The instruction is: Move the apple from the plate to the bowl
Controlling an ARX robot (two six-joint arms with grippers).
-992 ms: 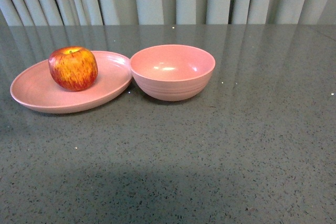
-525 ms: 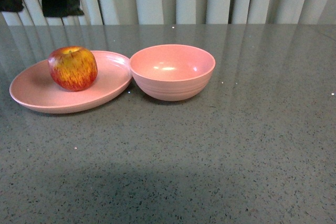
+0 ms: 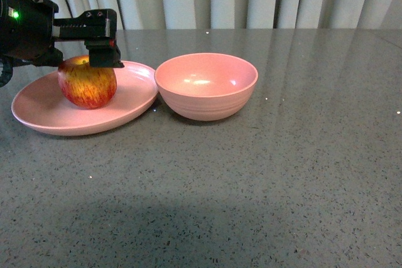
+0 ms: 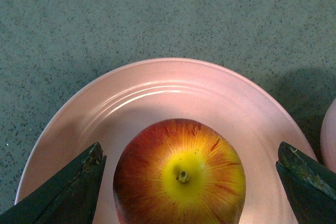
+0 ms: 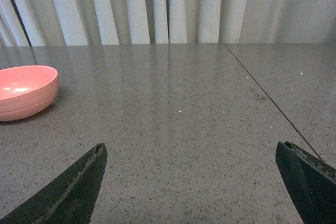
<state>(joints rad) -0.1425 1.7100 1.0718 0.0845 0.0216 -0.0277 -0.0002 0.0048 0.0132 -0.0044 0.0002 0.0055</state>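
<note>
Two grippers, both spread wide, neither holding anything.

Front view: we see the left arm point(image 3: 28, 32) reaching in roughly level from the left edge. The left gripper point(image 3: 85, 59) points down just over the apple point(image 3: 86, 85), and one black finger point(image 3: 105, 56) overlaps the apple's upper right shoulder. The apple sits on the plate point(image 3: 135, 89). The bowl point(image 3: 206, 89) is just beside the plate on the right, on the grey table point(image 3: 282, 186).

Left wrist view: we look straight down on the stem dimple. The apple point(image 4: 179, 174) is centred in the left gripper point(image 4: 190, 150), with a clear gap to each finger and no contact. The plate point(image 4: 157, 90) lies underneath.

Right wrist view: the right gripper point(image 5: 191, 153) hangs low over the table point(image 5: 184, 129), fingers far apart. The bowl point(image 5: 23, 90) is well apart from it.
</note>
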